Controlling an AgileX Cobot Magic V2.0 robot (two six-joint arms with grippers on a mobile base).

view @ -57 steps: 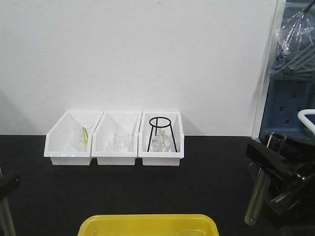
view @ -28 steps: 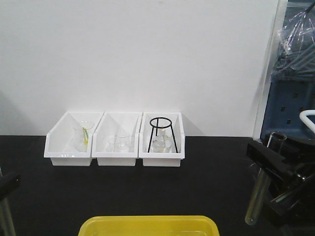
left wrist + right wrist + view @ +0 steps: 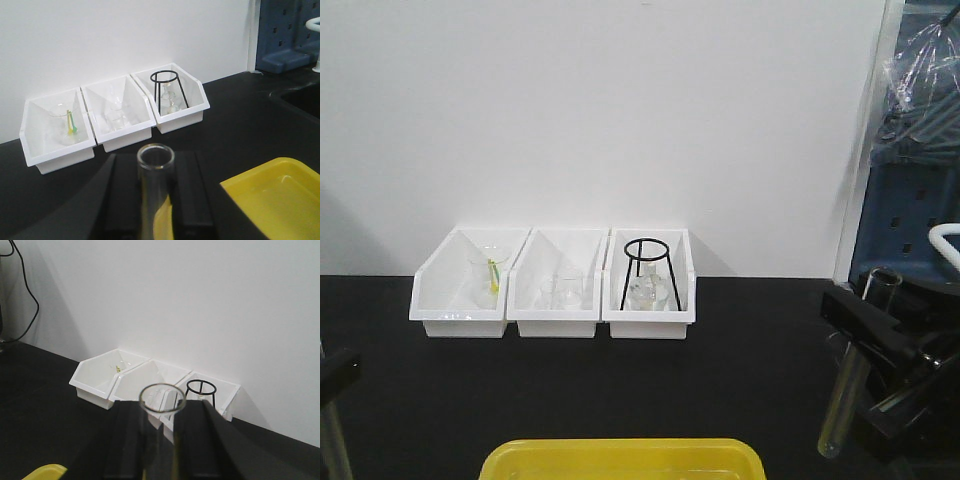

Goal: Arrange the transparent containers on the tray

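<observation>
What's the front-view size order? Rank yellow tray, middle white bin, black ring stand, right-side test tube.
1. Yellow tray, widest though cropped.
2. Middle white bin.
3. Black ring stand and test tube: unsure; the tube is longer but nearer.

We see clear, smooth glass in the left tube (image 3: 151,200) and the right tube (image 3: 159,440). The tray (image 3: 280,200) is glossy yellow plastic, the bins (image 3: 557,325) smooth white plastic, the stand (image 3: 646,268) thin black metal wire, the bench (image 3: 740,380) matt black.
</observation>
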